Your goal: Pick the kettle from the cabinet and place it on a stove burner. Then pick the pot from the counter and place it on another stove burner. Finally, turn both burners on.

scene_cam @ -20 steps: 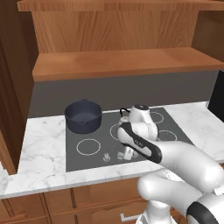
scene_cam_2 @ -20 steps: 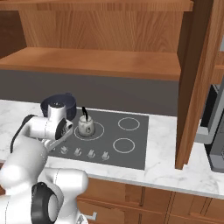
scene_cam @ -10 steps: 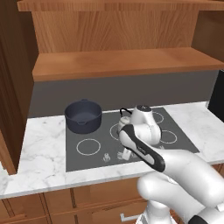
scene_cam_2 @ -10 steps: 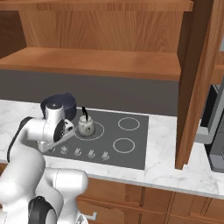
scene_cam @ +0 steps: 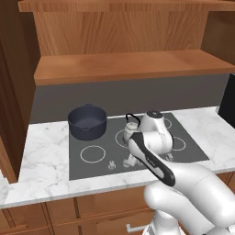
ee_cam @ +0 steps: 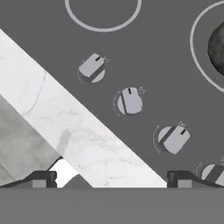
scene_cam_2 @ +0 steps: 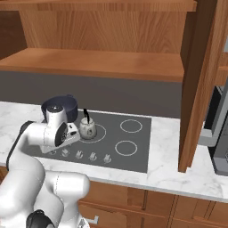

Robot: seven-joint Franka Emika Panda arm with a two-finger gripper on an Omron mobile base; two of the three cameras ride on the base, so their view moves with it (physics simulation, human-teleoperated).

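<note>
- Both vessels sit on burners: kettle [scene_cam_2: 87, 128] centre, pot [scene_cam: 87, 121] back-left.
- Your hand [ee_cam: 111, 179] hangs released, empty, above the knob row [ee_cam: 130, 101]; knobs lie just ahead.

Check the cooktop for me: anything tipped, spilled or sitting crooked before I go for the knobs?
Nothing stands out. The kettle stands upright on a burner ring, the pot sits level on the back left burner, and the knobs line the front of the cooktop. No spill on the counter. The gripper hangs over the knobs, jaws open.
</note>
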